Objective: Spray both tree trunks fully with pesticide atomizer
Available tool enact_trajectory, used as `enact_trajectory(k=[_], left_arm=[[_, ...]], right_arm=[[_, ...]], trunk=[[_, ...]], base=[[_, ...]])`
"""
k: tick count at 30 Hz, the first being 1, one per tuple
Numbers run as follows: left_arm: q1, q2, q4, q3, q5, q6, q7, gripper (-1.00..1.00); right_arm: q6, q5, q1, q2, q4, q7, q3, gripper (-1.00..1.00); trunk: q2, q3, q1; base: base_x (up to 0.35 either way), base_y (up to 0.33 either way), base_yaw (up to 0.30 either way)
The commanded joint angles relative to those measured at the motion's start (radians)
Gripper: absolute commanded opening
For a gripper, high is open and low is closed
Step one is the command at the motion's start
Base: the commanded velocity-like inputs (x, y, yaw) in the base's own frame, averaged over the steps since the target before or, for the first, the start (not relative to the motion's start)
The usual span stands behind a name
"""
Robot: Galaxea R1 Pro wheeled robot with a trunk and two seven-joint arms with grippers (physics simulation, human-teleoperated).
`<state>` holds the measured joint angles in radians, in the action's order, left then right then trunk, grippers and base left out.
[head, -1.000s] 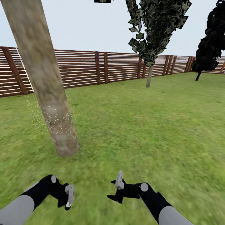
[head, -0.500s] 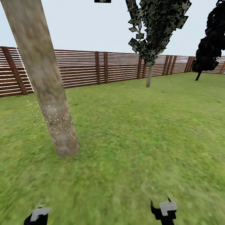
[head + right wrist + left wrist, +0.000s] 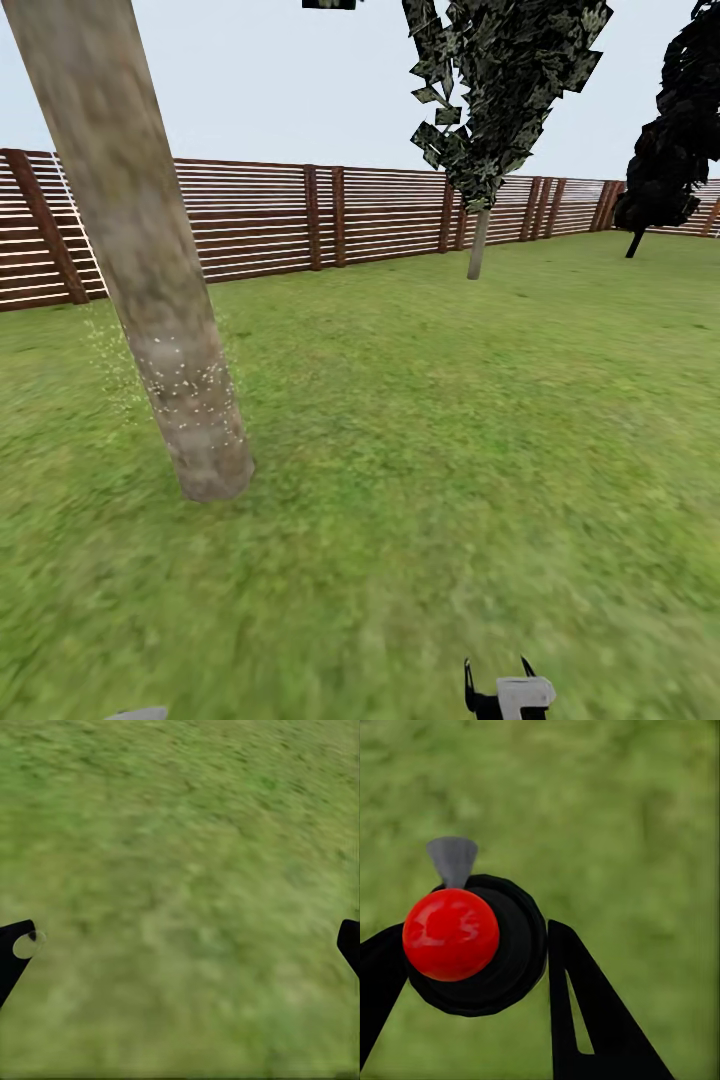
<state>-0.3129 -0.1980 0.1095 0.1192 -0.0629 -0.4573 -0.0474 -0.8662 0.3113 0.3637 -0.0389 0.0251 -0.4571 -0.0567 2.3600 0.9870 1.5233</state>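
Here, atomizer [image 3: 472, 945] pinched between left jaws, apparently; right jaws wide apart, bare, over grass [image 3: 187, 870].

Flat bright daylight, grass [image 3: 450, 420] blurred (wrist views softest).

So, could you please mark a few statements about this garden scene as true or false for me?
1. The near tree trunk carries pale specks on its lower part. True.
2. The left gripper is empty. False: a black atomizer with a red ball on top sits between its fingers.
3. The right gripper has its fingers spread wide over grass. True.
4. A brick wall rings the lawn. False: it is a brown slatted wooden fence.
5. A second tree stands near the fence. True.
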Motion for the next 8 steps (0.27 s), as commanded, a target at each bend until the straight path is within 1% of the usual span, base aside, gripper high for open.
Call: enact_trajectory(k=[1,5,8], left_arm=[[0.000,0.000,0.000,0.000,0.000,0.000,0.000,-1.00],[0.000,-0.003,0.000,0.000,0.004,0.000,0.000,-1.00],[0.000,0.001,-0.001,-0.007,0.014,-0.001,-0.002,-1.00]], right_arm=[[0.001,0.000,0.000,0.000,0.000,0.000,0.000,1.00],[0.001,0.000,0.000,0.001,0.000,0.000,-0.001,1.00],[0.001,0.000,0.000,0.000,-0.001,0.000,-0.002,1.00]], trunk=[[0.000,0.000,0.000],[0.000,0.000,0.000],[0.000,0.000,0.000]], base=[[0.000,0.000,0.000],[0.000,0.000,0.000],[0.000,0.000,0.000]])
